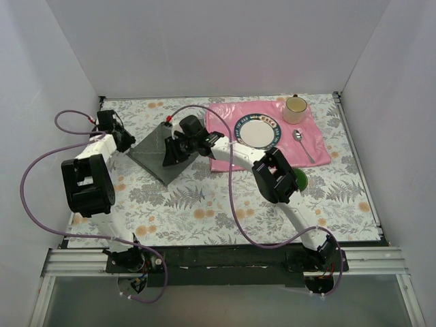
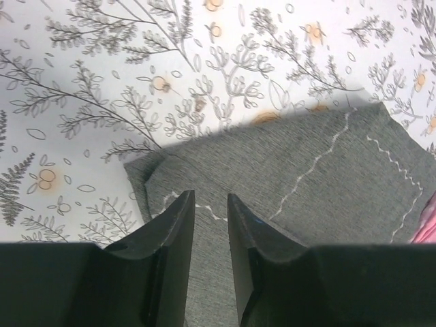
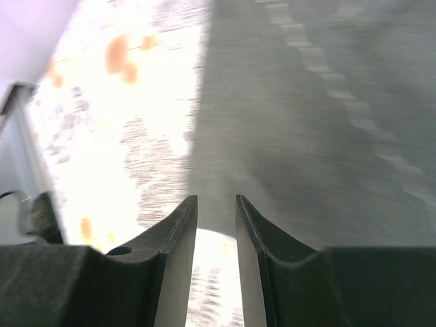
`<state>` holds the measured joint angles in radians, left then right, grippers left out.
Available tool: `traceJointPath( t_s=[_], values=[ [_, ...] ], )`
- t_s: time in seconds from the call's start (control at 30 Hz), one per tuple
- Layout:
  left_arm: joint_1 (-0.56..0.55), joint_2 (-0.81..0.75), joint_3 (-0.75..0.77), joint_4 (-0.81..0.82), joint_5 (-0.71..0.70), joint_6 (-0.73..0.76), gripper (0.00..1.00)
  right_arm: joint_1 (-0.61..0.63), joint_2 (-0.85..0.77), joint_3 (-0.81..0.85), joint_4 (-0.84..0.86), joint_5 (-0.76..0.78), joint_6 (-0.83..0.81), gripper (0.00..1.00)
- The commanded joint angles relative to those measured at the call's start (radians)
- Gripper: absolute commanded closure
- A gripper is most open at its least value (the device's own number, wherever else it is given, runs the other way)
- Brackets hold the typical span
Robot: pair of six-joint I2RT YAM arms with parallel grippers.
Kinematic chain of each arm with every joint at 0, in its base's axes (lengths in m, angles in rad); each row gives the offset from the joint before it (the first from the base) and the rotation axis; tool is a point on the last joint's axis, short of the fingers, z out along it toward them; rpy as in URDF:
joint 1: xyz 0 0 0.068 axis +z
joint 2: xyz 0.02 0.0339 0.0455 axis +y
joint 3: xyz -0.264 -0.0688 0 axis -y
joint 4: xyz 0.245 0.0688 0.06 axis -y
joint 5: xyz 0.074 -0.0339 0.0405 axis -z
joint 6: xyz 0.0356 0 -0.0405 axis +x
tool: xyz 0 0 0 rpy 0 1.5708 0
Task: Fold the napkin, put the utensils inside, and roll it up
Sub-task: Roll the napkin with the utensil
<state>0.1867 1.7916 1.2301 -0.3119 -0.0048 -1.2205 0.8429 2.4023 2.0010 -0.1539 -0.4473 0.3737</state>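
Napkin (image 1: pixel 158 153) is laid folded into a rough diamond shape on the desk (image 1: pixel 204 204), just beside the pink placemat (image 1: pixel 317 155). Left hand (image 2: pixel 210 197): fingers narrowly apart over the napkin's left corner, no cloth seen clamped. Right hand (image 3: pixel 216 199): fingers narrowly apart over the napkin edge, view blurred, nothing seen held.

Likely risks:
- Soft cloth, so the fold could be sprung open or skewed if a fingertip snags a layer.
- On a re-grasp, only the top layer might be pinched.
- Spoon (image 1: pixel 302 144) lies well apart, next to the plate (image 1: pixel 257 131) and cup (image 1: pixel 295 109), which could be knocked on a reach.
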Motion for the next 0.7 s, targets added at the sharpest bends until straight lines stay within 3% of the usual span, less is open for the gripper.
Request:
traceJointPath(
  t_s=[0.0, 0.2, 0.67],
  values=[
    [0.034, 0.003, -0.023, 0.020, 0.040, -0.011, 0.76, 0.058, 0.026, 0.088, 0.112, -0.119, 0.074, 0.64],
    [0.037, 0.009, -0.043, 0.042, 0.034, -0.004, 0.77, 0.068, 0.081, 0.111, 0.143, -0.134, 0.096, 0.74],
    [0.036, 0.068, -0.050, 0.048, 0.019, 0.018, 0.78, 0.071, 0.092, -0.010, 0.143, -0.134, 0.071, 0.80]
  ],
)
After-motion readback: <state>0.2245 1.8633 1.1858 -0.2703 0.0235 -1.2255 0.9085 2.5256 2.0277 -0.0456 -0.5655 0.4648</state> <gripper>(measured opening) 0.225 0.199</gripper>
